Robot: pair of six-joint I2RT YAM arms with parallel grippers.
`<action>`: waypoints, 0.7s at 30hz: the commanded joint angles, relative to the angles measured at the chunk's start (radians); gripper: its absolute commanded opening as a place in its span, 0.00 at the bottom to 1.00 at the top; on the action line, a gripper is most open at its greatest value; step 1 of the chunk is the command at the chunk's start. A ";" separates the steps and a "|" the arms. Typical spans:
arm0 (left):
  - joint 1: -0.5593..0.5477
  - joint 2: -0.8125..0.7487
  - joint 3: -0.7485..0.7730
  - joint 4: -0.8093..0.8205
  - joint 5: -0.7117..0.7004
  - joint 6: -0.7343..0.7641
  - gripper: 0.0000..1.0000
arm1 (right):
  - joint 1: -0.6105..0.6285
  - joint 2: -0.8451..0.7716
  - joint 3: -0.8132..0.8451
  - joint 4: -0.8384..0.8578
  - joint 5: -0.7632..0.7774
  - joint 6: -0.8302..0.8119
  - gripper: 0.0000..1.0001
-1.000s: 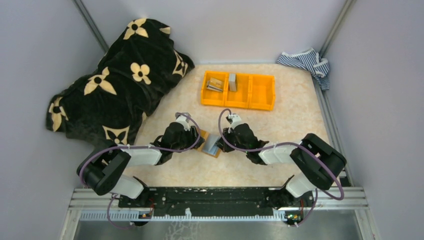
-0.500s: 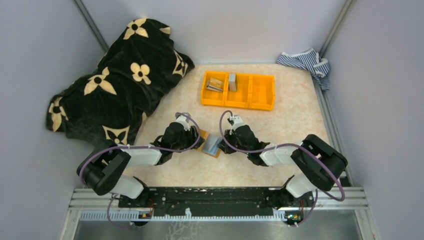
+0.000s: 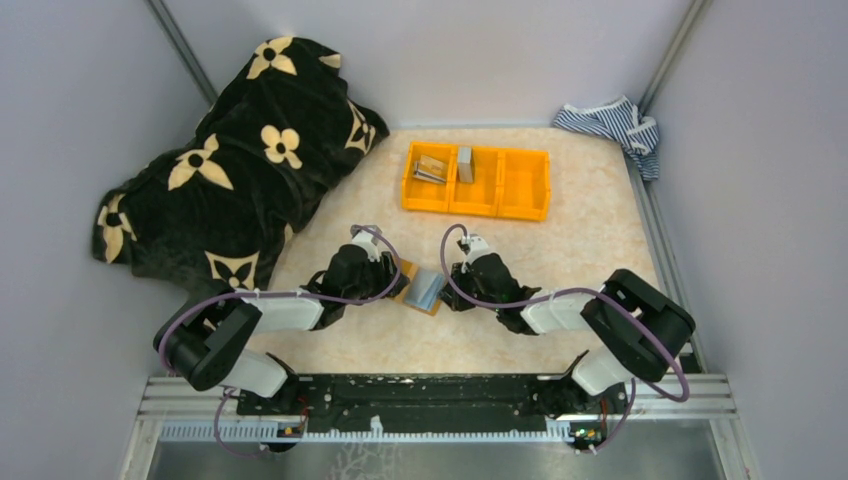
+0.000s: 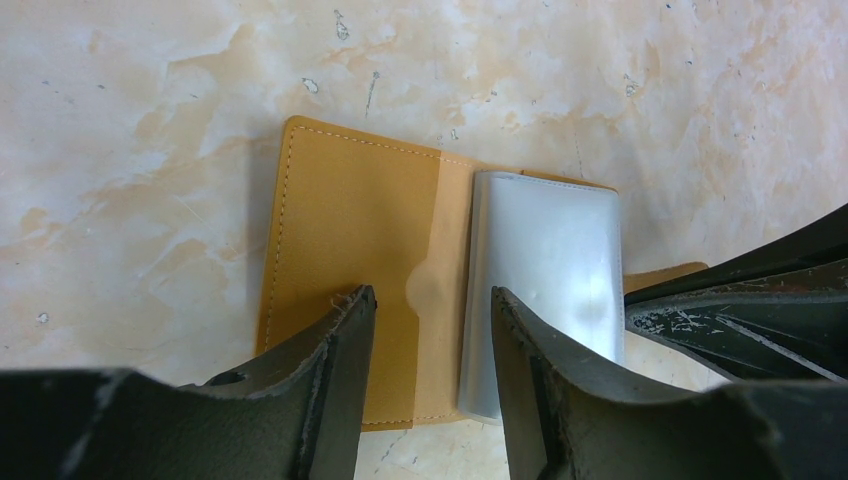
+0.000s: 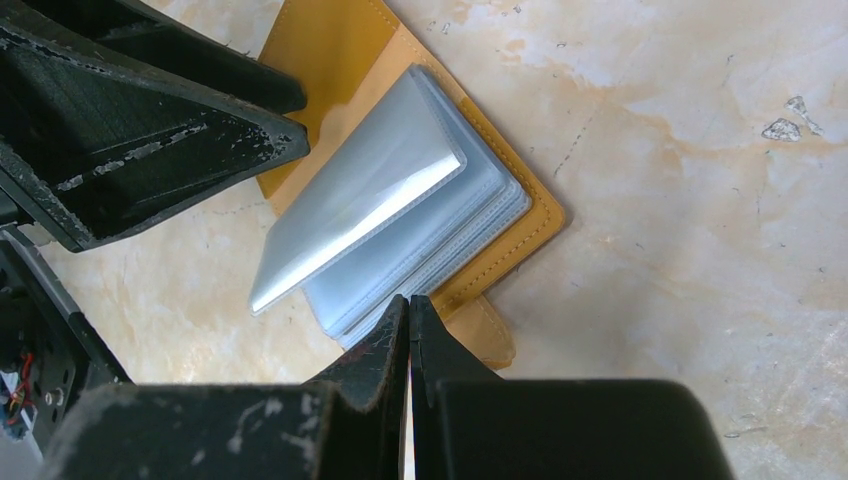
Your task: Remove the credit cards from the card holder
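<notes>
Card holder (image 4: pixel 350 220) lies opened flat near the middle of the table (image 3: pixel 560 250), and your left gripper (image 4: pixel 430 330) stands over it with jaws parted, one tip above the tan flap and the other above the clear sleeves (image 5: pixel 400 190), grasping nothing. Your right gripper (image 5: pixel 410 310) has its jaws clenched together at the near edge of the sleeves, beside the snap tab (image 5: pixel 490 335); you cannot tell whether a sleeve is pinched. Farther back sits an orange bin (image 3: pixel 520 185), with a black flowered blanket (image 3: pixel 230 160) at the back left and a striped cloth (image 3: pixel 610 122) in the back right corner.
</notes>
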 commanded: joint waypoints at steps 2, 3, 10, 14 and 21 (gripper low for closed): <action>-0.008 0.013 -0.026 -0.085 0.036 0.000 0.54 | 0.007 0.002 0.011 0.060 -0.001 0.005 0.00; -0.008 0.014 -0.026 -0.085 0.037 -0.001 0.54 | 0.007 0.006 0.016 0.061 -0.001 0.005 0.00; -0.008 -0.009 -0.024 -0.101 0.035 0.003 0.54 | 0.007 0.083 0.052 0.093 -0.022 0.001 0.00; -0.008 -0.015 -0.027 -0.105 0.034 0.004 0.54 | 0.007 0.122 0.062 0.123 -0.037 0.009 0.00; -0.008 0.013 -0.032 -0.083 0.048 -0.003 0.53 | 0.007 0.127 0.108 0.108 -0.043 -0.005 0.00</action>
